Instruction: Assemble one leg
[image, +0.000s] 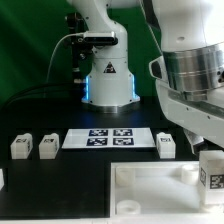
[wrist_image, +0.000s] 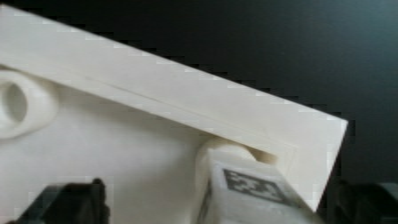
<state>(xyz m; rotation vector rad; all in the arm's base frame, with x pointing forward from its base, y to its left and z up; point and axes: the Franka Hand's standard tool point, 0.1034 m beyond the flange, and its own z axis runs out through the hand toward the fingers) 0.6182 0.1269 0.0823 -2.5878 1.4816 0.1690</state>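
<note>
On the desk (image: 60, 190) at 9 o'clock of the marker board (image: 108, 139), two spare legs (image: 21, 147) stand side by side, not touching. A third spare leg (image: 166, 145) sits just beside the board at 3 o'clock. The tray piece (image: 150, 190) lies at 5 o'clock of the board. The leg (image: 211, 177) stands upright at its right corner, tag showing.

Wrist view: the leg (wrist_image: 240, 180) sits inside that corner. The end effector (wrist_image: 217, 200) is spread wide, with its fingers (wrist_image: 71, 200) either side of the leg, clear of it and gripping nothing.

black table (image: 60, 190): legs (image: 22, 146), marker board (image: 110, 138), tray (image: 135, 180)
</note>
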